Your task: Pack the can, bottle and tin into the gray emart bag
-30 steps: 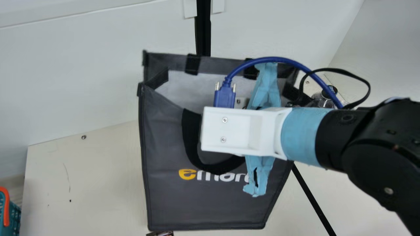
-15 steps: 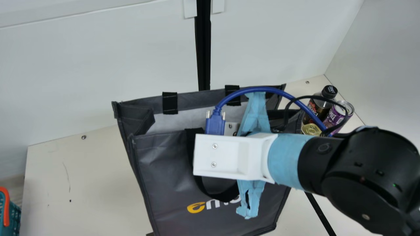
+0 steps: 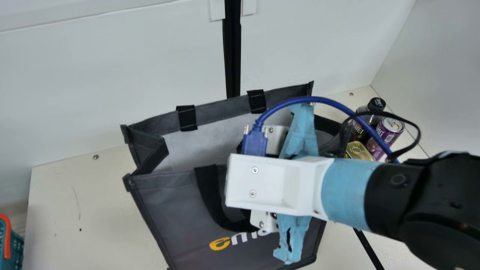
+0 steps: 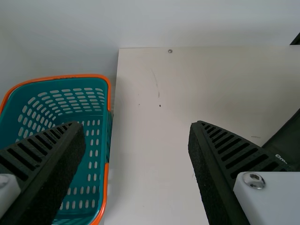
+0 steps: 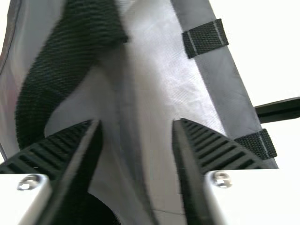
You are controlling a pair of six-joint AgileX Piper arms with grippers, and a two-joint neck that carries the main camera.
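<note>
Gray bag [image 3: 161,210], can [image 3: 392,129], bottle [image 3: 372,119], tin [image 3: 358,150], one each; left gripper [image 4: 136,129], right gripper [image 3: 276,137] both spread

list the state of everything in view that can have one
gray emart bag: mouth open
bottle: capped, upright, outside bag
can: upright, outside bag
tin: lid on, outside bag
basket: open-topped
left gripper: open
right gripper: open, at bag's mouth

L hand [image 4: 136,124] wide open; R hand [image 3: 300,129] open a bit less, R arm [image 3: 412,198] ext'd
</note>
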